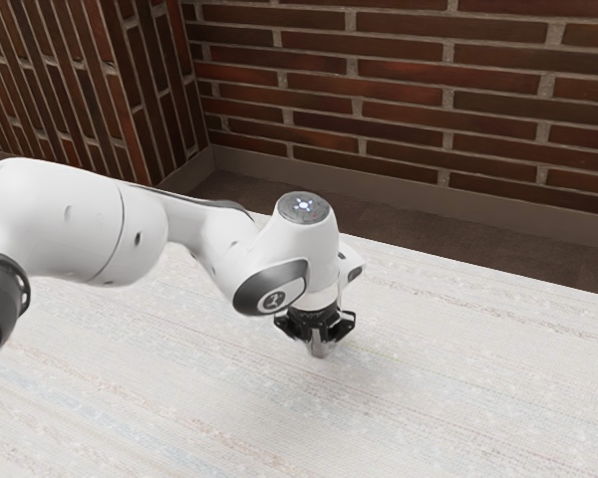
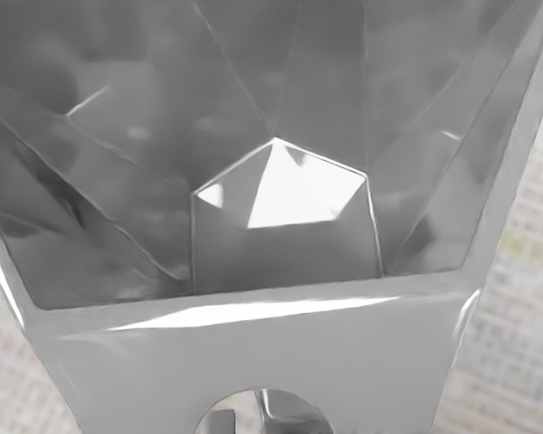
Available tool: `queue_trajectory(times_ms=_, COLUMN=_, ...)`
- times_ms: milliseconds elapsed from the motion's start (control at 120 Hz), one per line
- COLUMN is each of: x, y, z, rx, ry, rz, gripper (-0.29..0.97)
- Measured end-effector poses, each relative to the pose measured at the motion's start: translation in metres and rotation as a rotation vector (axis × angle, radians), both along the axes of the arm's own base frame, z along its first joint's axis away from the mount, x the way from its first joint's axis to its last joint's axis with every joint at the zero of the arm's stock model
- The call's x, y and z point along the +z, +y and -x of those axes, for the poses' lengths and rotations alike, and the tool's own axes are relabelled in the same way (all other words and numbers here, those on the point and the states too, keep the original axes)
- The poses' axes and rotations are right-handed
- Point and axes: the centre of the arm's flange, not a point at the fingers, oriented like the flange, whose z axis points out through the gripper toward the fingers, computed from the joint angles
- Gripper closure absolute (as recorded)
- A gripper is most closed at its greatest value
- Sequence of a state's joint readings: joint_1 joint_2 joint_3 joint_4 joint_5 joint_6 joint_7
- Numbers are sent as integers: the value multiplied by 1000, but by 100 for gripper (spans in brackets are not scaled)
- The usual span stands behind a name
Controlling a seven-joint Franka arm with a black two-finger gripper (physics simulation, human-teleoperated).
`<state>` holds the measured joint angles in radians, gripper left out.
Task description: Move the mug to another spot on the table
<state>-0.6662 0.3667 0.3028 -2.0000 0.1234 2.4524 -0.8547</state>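
Grey mug [image 2: 281, 208] gripped between the fingers [image 1: 317, 339], above table [image 1: 458, 378].

Found grey faceted mug [image 2: 281, 199] directly under black two-finger gripper [image 1: 319, 346], at middle of pale speckled table [image 1: 478, 378]; red brick wall [image 1: 429, 80] behind table.

White arm, grey trim

The arm [image 1: 100, 234] wears smooth, rounded white shells with dark grey bands at the joints. A round grey cap [image 1: 303, 207] with a pale glowing centre tops the wrist, and a small black pincer [image 1: 320, 349] ends it
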Motion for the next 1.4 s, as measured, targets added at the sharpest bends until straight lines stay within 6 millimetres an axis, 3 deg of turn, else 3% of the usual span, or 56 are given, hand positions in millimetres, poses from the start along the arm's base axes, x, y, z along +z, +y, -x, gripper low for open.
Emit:
queue_trajectory(times_ms=150, x=12, y=3, z=-2, rx=3, ry=-20, rz=1, gripper=76)
queue_trajectory(times_ms=292, x=23, y=24, z=-10, rx=33, ry=-42, rz=-19, gripper=76)
queue_trajectory(times_ms=508, x=24, y=52, z=-14, rx=107, ry=-46, rz=-93, gripper=76)
queue_trajectory(times_ms=600, x=22, y=55, z=-12, rx=128, ry=-49, rz=-109, gripper=76)
queue_trajectory(times_ms=775, x=-5, y=64, z=12, rx=98, ry=-62, rz=-161, gripper=76)
queue_trajectory(times_ms=900, x=-13, y=67, z=29, rx=52, ry=-104, rz=-189, gripper=76)
queue_trajectory(times_ms=1225, x=1, y=93, z=79, rx=53, ry=-181, rz=-191, gripper=79)
queue_trajectory(times_ms=1400, x=9, y=112, z=86, rx=73, ry=-234, rz=-211, gripper=79)
